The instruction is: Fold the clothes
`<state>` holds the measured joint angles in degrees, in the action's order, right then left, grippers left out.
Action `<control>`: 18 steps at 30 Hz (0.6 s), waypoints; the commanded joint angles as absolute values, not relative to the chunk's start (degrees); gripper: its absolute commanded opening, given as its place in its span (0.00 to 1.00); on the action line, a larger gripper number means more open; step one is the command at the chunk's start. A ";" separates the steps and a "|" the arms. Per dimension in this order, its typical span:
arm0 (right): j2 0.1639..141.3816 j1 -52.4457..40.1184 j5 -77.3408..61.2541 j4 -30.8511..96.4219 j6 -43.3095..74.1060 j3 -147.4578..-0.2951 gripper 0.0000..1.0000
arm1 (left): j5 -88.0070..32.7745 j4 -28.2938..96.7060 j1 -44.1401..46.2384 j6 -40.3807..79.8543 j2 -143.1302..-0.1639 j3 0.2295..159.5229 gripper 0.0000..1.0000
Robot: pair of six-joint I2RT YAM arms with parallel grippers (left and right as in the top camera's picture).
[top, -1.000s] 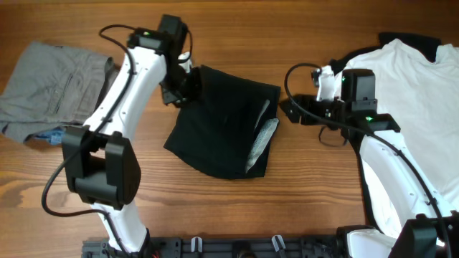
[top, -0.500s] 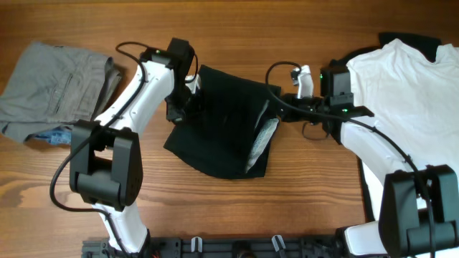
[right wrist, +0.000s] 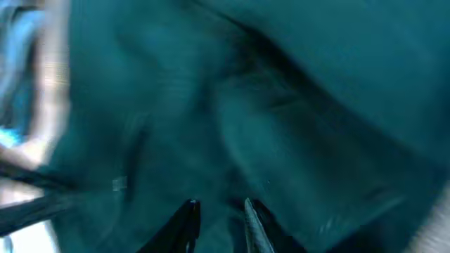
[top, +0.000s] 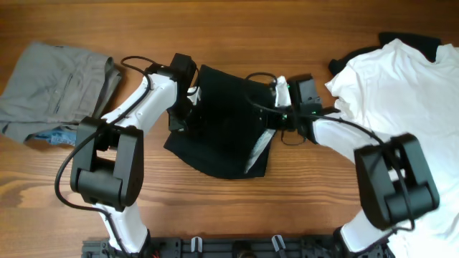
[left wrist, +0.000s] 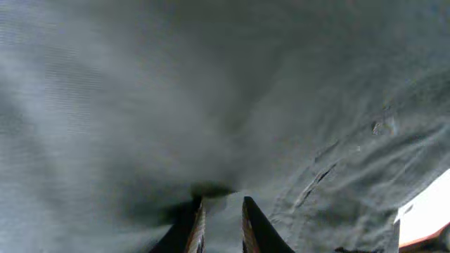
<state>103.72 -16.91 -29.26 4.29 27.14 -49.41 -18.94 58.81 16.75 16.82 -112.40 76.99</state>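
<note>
Left end effector: on the black T-shirt, at its edge nearer the grey trousers. Its fingers are almost together, with no cloth nipped between them.
Right end effector: at the opposite edge of the shirt. Its fingers stand a narrow gap apart against dark fabric. The view is blurred, so I cannot tell whether the cloth is gripped.
Black T-shirt: rumpled and partly folded, mid-surface, between the two arms.
White T-shirt: spread out at the right arm's side.
Grey trousers: lying at the far end, by the left arm.
</note>
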 commanded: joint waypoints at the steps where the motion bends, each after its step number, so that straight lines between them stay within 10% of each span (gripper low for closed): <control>1: 106.59 -12.25 -22.92 9.52 41.12 -50.04 0.16 | -17.89 61.06 15.35 16.93 -111.53 76.51 0.20; 8: 105.23 -7.05 -35.77 12.88 33.17 -50.06 0.15 | -16.10 63.75 12.75 16.95 -111.53 76.49 0.12; 13: 94.37 -6.90 -39.00 14.24 23.42 -50.04 0.16 | -21.21 65.23 13.50 16.95 -111.53 76.47 0.34; 18: 81.69 -6.90 -38.33 14.20 22.44 -50.04 0.18 | -20.43 59.64 15.20 21.21 -111.53 73.01 0.06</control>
<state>90.19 -7.05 -37.52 14.44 25.91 -49.91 -19.66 63.11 13.72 17.87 -112.38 76.36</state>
